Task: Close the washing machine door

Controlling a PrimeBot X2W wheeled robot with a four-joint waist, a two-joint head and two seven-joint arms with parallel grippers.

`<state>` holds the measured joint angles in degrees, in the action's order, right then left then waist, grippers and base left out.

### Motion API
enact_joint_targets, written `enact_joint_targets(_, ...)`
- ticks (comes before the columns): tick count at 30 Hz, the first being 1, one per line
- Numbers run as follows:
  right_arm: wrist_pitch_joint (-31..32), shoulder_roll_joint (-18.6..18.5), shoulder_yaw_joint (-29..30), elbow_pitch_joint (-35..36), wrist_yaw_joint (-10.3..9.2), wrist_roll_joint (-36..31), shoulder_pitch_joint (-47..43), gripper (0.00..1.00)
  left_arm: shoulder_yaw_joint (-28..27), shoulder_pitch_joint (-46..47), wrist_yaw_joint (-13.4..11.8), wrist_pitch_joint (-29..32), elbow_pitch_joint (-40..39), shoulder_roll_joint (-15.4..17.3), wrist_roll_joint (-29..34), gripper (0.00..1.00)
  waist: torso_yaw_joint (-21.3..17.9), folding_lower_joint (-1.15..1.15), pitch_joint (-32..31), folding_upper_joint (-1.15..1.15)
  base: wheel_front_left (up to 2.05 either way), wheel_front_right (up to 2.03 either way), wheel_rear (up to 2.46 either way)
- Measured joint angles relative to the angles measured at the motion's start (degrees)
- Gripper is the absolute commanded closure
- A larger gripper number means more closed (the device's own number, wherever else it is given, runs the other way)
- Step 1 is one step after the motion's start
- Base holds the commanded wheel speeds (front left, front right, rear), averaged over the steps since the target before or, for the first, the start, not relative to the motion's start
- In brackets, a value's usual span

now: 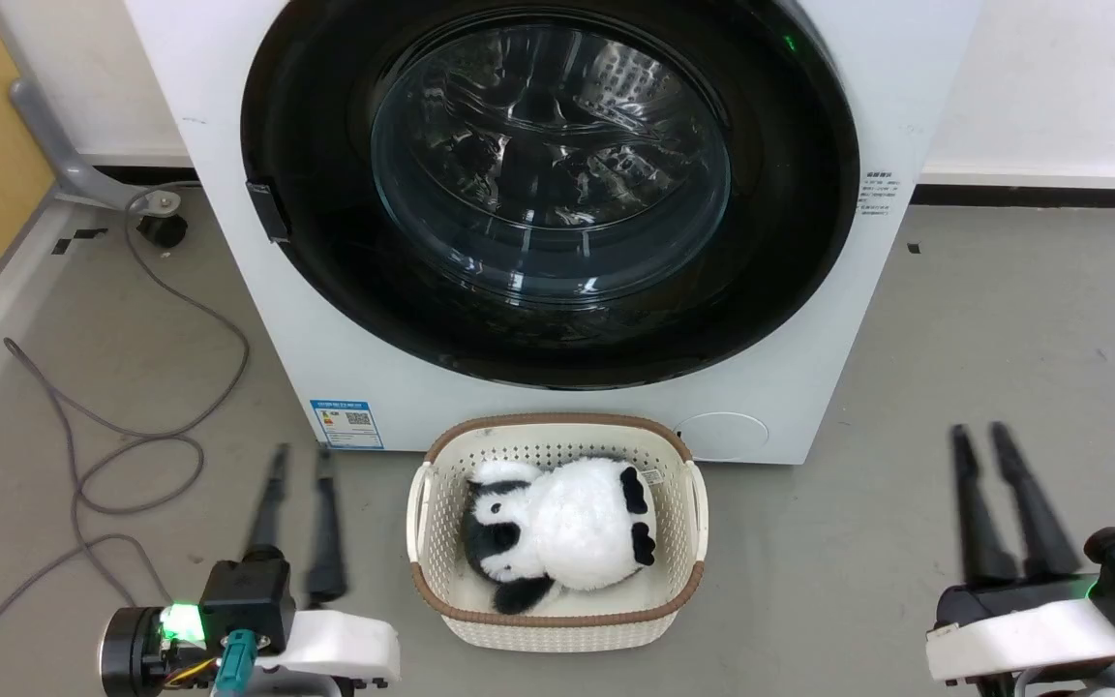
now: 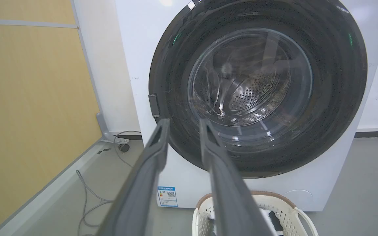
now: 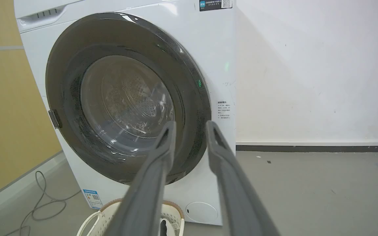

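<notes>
The washing machine door [image 1: 550, 165], a glossy black round frame with a bulging clear window, lies flat against the white washer [image 1: 228, 194] front, with a small handle [image 1: 272, 208] on its left rim. The door also shows in the left wrist view [image 2: 258, 88] and the right wrist view [image 3: 126, 98]. My left gripper [image 1: 302, 455] [image 2: 184, 122] hangs low at the lower left, open, with nothing between its fingers. My right gripper [image 1: 979, 431] [image 3: 190, 124] sits at the lower right, open and holding nothing. Both are well short of the door.
A cream laundry basket [image 1: 557, 426] holding a panda plush [image 1: 567, 528] stands on the floor right before the washer, between my grippers. A grey cable [image 1: 132, 445] loops over the floor at the left, near a yellow wall panel [image 2: 28, 114]. A white wall [image 3: 307, 65] stands to the right.
</notes>
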<state>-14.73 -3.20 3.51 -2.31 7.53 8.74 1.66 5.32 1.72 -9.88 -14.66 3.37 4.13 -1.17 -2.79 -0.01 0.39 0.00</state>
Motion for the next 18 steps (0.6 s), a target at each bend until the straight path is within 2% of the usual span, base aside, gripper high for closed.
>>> enact_joint_targets(18, 2.04, 0.00, -0.42, 0.04, 0.00, -0.80, 0.00, 1.00, -0.59, 0.00, 1.08, 2.05, -0.20, -0.07, 0.01, 1.00, 0.42, 0.01, -0.06, 0.00, 0.00, 0.00, 0.00)
